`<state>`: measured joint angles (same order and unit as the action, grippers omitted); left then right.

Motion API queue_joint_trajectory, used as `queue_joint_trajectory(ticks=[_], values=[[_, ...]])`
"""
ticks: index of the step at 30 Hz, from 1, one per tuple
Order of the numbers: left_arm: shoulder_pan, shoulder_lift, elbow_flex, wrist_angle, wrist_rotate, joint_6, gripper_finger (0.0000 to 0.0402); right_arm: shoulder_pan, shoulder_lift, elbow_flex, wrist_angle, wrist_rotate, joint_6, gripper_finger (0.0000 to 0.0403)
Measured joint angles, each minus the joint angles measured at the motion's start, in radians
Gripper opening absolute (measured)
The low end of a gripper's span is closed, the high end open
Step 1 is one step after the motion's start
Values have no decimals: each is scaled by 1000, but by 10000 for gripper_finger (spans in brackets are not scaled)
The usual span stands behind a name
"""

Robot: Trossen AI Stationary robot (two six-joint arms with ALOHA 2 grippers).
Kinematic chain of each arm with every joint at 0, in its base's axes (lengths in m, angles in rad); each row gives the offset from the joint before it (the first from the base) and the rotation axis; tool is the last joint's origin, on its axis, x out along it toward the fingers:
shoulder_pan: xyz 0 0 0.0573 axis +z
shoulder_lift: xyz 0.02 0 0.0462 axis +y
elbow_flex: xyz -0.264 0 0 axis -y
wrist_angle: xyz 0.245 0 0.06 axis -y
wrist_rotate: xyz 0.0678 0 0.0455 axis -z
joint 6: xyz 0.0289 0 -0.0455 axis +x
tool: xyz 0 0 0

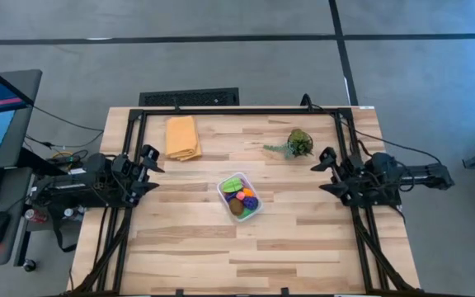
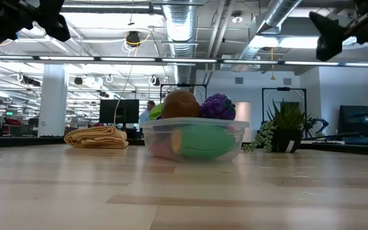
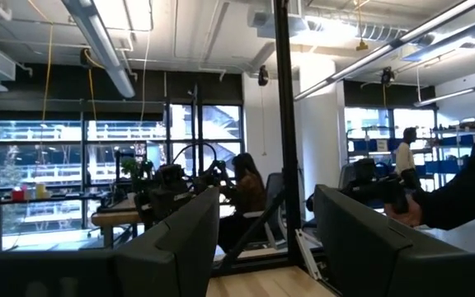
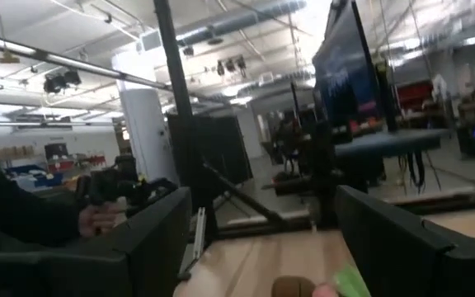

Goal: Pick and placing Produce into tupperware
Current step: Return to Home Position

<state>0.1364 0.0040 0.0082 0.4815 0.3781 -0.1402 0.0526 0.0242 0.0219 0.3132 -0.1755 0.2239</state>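
Since no loose piece showed anywhere on the table (image 1: 303,247) in the high view, the job looked all but finished. The tupperware (image 1: 223,191) sat near the table's middle with the produce (image 1: 242,198) heaped inside. In the low view a brown piece (image 2: 180,104) and a purple one (image 2: 217,107) rose above the rim, and a green one (image 2: 200,142) showed through the clear wall.

The left gripper (image 1: 153,171) hung at the table's left edge and the right gripper (image 1: 323,171) at its right edge, both raised off the wood and pointing inward at each other. Each wrist view showed its own two fingers apart with nothing between them.

The relation that mattered was this: the container lay about midway between the two grippers and a little nearer than the line joining them, so neither arm was plainly closer. Its long axis seemed to slant from far-left to near-right, though the tilt was slight. It touched neither gripper and stood well apart from both.

The folded cloth (image 1: 182,137) lay toward the far left and the plant sprig (image 1: 298,143) toward the far right, closer to the right gripper. My guess was that no further reach toward the container was needed, only settling both arms at rest along their edges, with the sprig the one thing the right arm should mind.
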Motion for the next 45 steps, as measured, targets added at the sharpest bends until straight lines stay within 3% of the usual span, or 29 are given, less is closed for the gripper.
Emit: queue_joint_trajectory(ticks=[10, 19, 27, 45], values=[[0, 0, 0, -24, 0, -6, 190, 2, 0, 0, -143, 68, 55, 322], [0, 0, 0, -68, 0, -8, 190, 43, 0, 0, -251, 198, 42, 322], [0, 0, 0, -75, 0, -1, 190, 45, 0, 1, -338, 204, 65, 322], [-1, 0, 0, -133, 52, 12, 190, 6, 0, 1, -338, 203, 72, 322]])
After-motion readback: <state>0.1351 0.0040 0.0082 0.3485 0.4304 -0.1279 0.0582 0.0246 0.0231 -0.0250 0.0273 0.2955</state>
